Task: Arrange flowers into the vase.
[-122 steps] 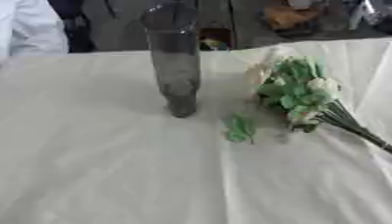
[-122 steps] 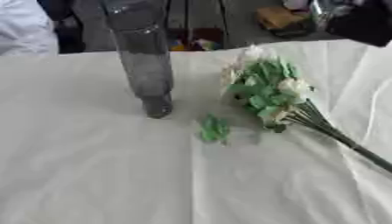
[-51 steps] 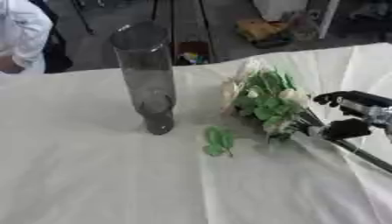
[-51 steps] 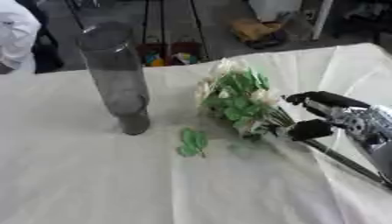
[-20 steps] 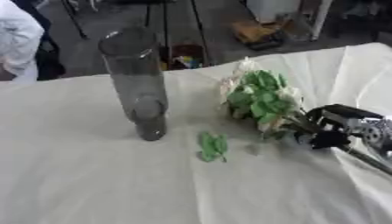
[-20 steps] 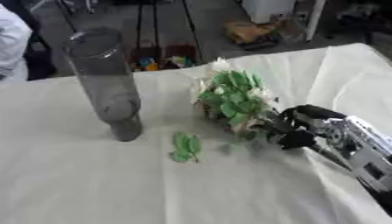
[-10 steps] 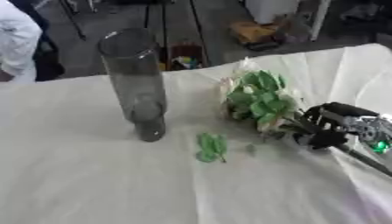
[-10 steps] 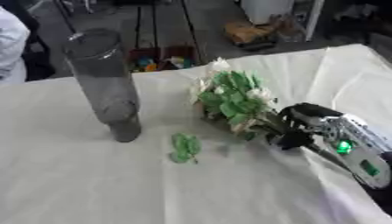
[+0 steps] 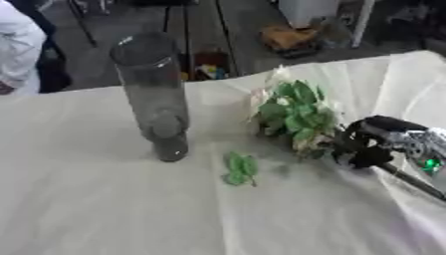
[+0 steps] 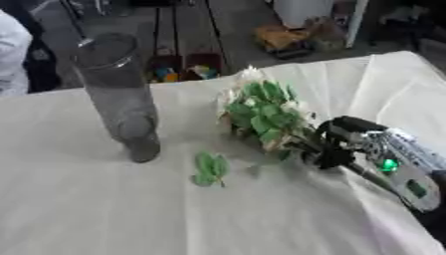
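A tall clear glass vase [image 9: 157,94] stands upright on the white tablecloth, left of centre. To its right lies a bunch of white flowers with green leaves [image 9: 294,117], blooms pointing up and away, dark stems running toward the lower right. My right hand [image 10: 341,142] comes in from the right and its fingers are curled round the stems just below the leaves. The bunch still lies on the cloth. A loose green leaf sprig [image 9: 240,168] lies between vase and bunch. My left hand shows in neither view.
The white cloth [image 9: 104,209] covers the whole table, with folds at the right. Beyond the far edge are the floor, a person in white [image 9: 17,47] at the upper left, and small coloured items [image 9: 205,67] on the floor.
Over the earlier frames my right hand came in from the right, lowered onto the stems and curled its fingers round them. The camera has shifted a little; vase and leaf sprig stay put.
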### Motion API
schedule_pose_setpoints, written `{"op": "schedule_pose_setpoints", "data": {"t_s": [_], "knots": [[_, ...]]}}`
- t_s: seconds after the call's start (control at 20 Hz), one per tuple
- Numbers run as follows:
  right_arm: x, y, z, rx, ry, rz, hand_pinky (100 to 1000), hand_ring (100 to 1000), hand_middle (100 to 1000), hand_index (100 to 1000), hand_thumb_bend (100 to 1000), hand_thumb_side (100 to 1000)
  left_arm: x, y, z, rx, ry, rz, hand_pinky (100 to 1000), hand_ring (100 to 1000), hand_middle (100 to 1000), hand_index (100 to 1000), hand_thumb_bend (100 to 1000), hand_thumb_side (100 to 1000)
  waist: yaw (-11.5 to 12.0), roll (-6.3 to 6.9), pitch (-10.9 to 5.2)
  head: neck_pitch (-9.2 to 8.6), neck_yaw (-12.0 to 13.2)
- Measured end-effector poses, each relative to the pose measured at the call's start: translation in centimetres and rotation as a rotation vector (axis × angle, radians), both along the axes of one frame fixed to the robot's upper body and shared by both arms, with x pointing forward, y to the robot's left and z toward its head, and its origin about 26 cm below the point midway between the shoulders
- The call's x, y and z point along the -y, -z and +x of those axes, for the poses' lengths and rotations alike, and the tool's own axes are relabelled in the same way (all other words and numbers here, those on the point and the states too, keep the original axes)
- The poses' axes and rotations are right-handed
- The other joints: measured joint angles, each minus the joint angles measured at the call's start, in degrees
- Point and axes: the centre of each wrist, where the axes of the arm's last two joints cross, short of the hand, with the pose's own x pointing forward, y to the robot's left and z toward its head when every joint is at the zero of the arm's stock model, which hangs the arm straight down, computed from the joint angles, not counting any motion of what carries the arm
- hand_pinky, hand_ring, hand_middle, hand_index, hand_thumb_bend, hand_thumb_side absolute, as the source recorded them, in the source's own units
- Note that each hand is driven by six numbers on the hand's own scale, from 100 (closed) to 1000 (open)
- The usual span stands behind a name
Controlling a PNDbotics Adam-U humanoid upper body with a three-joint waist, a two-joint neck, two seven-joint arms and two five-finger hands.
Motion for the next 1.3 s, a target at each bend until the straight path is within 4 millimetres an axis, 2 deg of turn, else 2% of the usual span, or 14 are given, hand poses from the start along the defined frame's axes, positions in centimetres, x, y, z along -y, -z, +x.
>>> {"op": "schedule_pose_setpoints", "data": {"t_s": [0.05,0.2,0.3,0.45,0.8,0.9,1.15,1.3], "knots": [[0.0,0.0,0.1,0.001,0.004,-0.002,375,417,424,618,207,569,0.0,0.0,0.0,0.000,0.000,0.000,845,986,927,945,120,1000,0.01,0.00,0.00,0.00,-0.05],[0.0,0.2,0.4,0.007,0.015,-0.001,323,369,371,551,172,559,0.0,0.0,0.0,0.000,0.000,0.000,845,986,925,945,120,1000,0.11,-0.01,-0.01,-0.01,-0.24],[0.1,0.5,0.5,0.009,0.023,0.001,273,323,321,490,103,562,0.0,0.0,0.0,0.000,0.000,0.000,845,985,923,945,116,1000,0.26,0.01,-0.01,-0.01,-0.28],[-0.1,1.7,0.9,-0.011,0.025,0.016,227,272,244,418,100,520,0.0,0.0,0.0,0.000,0.001,-0.001,845,984,920,945,117,1000,0.25,0.20,0.21,-0.02,-0.35],[-0.5,2.3,1.4,0.028,0.001,0.070,101,130,100,200,100,383,0.1,0.1,0.0,-0.002,0.005,-0.007,843,976,908,945,111,1000,0.25,0.22,0.14,-0.03,-0.73],[-0.5,2.5,1.5,0.046,-0.008,0.084,100,100,100,163,100,410,0.1,0.1,0.0,-0.002,0.006,-0.007,839,972,903,945,111,1000,0.25,0.24,0.14,-0.04,-0.77],[-0.1,2.9,1.8,0.104,-0.008,0.119,100,100,100,100,100,579,0.1,0.1,0.0,-0.005,0.007,-0.007,834,966,898,945,108,1000,0.28,0.43,0.16,-0.50,-0.79],[-0.1,3.0,1.7,0.146,-0.004,0.119,100,100,100,100,114,592,0.1,0.1,0.0,-0.006,0.007,-0.007,833,966,898,946,108,1000,0.28,0.54,0.17,-0.52,-0.79]]}}
